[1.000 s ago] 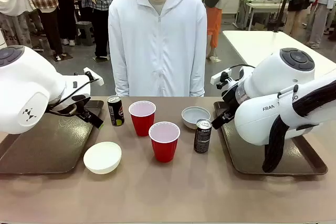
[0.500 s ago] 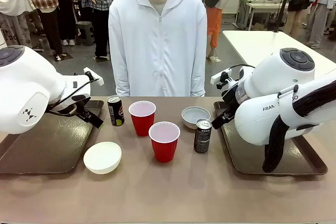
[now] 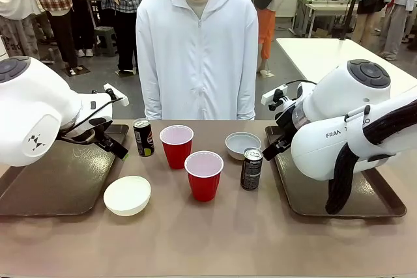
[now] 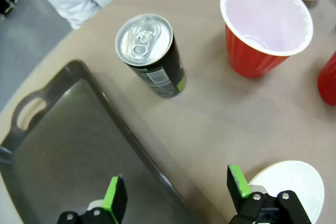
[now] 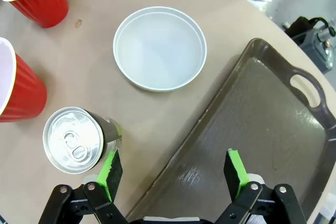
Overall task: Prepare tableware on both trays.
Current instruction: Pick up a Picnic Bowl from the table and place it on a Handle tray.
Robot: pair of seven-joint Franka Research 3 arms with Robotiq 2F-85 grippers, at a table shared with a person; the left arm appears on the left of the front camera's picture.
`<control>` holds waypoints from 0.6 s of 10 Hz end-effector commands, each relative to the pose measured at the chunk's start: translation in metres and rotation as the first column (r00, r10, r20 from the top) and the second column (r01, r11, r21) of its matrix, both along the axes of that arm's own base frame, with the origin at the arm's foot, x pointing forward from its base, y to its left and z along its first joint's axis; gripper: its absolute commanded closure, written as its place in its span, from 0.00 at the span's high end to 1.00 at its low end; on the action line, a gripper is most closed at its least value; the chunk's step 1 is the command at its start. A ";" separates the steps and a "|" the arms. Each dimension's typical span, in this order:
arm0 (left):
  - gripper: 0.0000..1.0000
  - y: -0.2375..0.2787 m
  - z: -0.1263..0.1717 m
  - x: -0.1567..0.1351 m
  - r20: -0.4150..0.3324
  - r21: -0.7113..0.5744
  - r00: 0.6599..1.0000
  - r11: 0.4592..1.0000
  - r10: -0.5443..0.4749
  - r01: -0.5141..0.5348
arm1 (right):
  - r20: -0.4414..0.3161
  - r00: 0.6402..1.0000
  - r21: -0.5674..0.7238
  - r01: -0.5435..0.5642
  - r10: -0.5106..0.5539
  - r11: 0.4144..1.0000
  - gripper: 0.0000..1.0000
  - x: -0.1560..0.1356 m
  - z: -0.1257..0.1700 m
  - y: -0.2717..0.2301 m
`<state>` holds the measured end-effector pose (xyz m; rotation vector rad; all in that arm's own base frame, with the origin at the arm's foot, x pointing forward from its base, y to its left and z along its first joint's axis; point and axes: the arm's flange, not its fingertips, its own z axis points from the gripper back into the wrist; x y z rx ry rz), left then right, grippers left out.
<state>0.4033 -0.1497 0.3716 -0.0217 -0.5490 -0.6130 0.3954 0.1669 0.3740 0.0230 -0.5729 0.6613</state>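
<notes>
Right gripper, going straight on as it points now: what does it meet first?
Most likely the right tray, near its rim, which lies between the open right gripper's fingers. The can stands just beside one finger; depth is unclear.

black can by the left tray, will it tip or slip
The black can stands tall and narrow, so a high push probably tips it. Its top looks sealed, so likely full and heavy. Glossy sides may slip.
</notes>
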 end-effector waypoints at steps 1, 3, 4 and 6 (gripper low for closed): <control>1.00 0.000 0.000 0.000 0.000 0.000 1.000 1.000 0.000 0.000 | 0.000 1.000 0.000 0.000 0.000 1.000 1.00 0.000 0.000 0.000; 1.00 0.000 0.000 0.000 0.000 0.000 1.000 1.000 0.000 0.000 | 0.000 1.000 0.000 0.000 0.000 1.000 1.00 0.000 0.000 0.000; 1.00 0.008 0.007 -0.018 -0.035 -0.007 0.999 1.000 -0.028 0.028 | -0.053 0.998 0.010 0.029 -0.029 1.000 1.00 -0.018 0.003 -0.014; 1.00 0.029 0.020 -0.061 -0.169 -0.073 0.979 0.992 -0.118 0.107 | -0.244 0.965 -0.002 0.094 -0.092 0.996 1.00 -0.067 0.010 -0.052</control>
